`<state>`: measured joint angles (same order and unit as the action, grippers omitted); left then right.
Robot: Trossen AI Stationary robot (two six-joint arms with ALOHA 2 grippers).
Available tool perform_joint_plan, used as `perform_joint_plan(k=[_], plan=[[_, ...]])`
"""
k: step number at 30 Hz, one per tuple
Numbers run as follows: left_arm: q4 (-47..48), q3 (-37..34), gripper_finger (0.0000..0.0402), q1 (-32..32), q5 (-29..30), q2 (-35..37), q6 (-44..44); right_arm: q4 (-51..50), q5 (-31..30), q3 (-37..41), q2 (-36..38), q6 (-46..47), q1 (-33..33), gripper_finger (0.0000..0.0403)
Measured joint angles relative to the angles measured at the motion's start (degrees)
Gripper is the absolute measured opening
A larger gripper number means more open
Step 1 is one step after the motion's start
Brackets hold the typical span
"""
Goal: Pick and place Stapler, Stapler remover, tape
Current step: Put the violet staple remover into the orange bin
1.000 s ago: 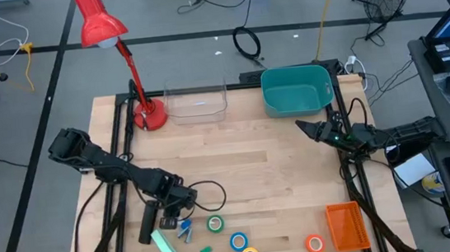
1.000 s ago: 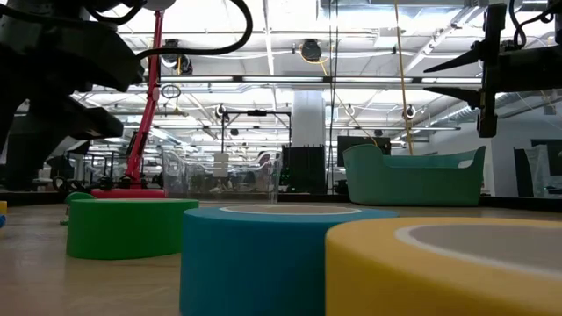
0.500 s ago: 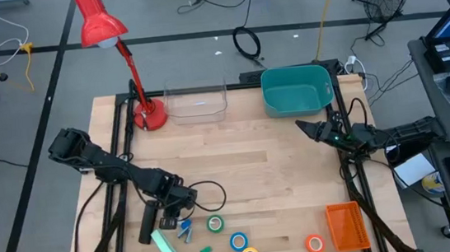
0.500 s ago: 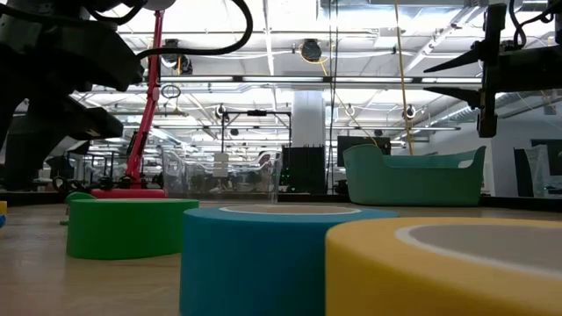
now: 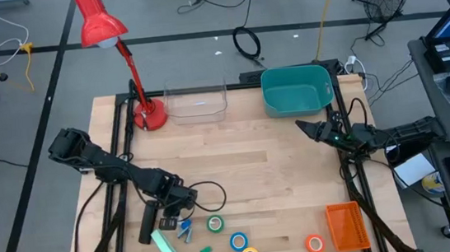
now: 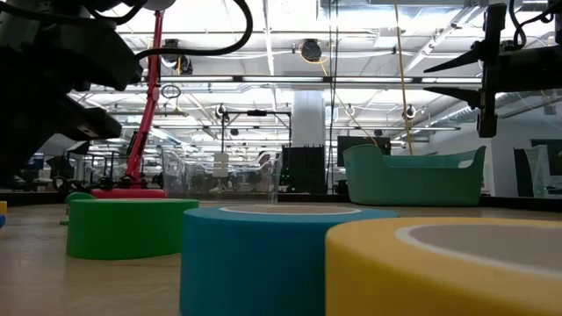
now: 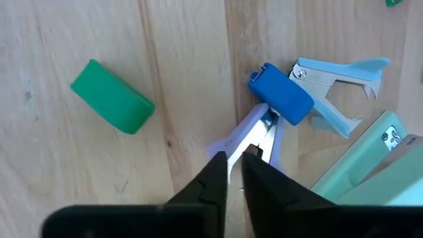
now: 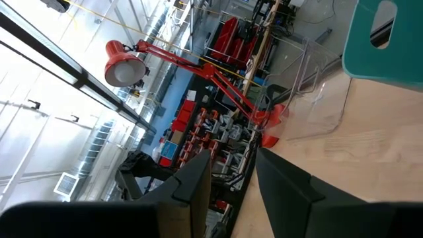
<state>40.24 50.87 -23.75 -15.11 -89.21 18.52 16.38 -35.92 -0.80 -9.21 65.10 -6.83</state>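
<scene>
Left gripper (image 7: 234,158) is hovering over the purple stapler remover (image 7: 268,116) at the tabletop's (image 5: 253,156) near-left, jaws nearly together. Right gripper's (image 5: 301,126) jaws are sitting apart, idle. Next probably needs a grip, then a lift toward a bin.

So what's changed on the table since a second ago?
Hardly anything moved. The left tool sits low over the purple staple remover, fingers close above its pale handle. The tape rolls, stapler and raised right tool stayed put.
</scene>
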Motion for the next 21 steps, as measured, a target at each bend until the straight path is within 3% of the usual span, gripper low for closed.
perform_joint_plan(k=[6,15,21], plan=[[-0.3,0.0,0.0003,-0.02,-0.39,0.0,-0.78,-0.01,0.0,0.0,0.0,0.0,0.0,0.0114],[-0.32,0.0,0.0048,-0.07,0.0,-0.04,-0.39,-0.01,0.0,0.0,0.0,0.0,0.0,0.0114],[-0.75,-0.39,0.0039,-0.07,-0.24,-0.04,-0.35,0.0,0.0,0.0,0.0,0.0,-0.01,0.0114]])
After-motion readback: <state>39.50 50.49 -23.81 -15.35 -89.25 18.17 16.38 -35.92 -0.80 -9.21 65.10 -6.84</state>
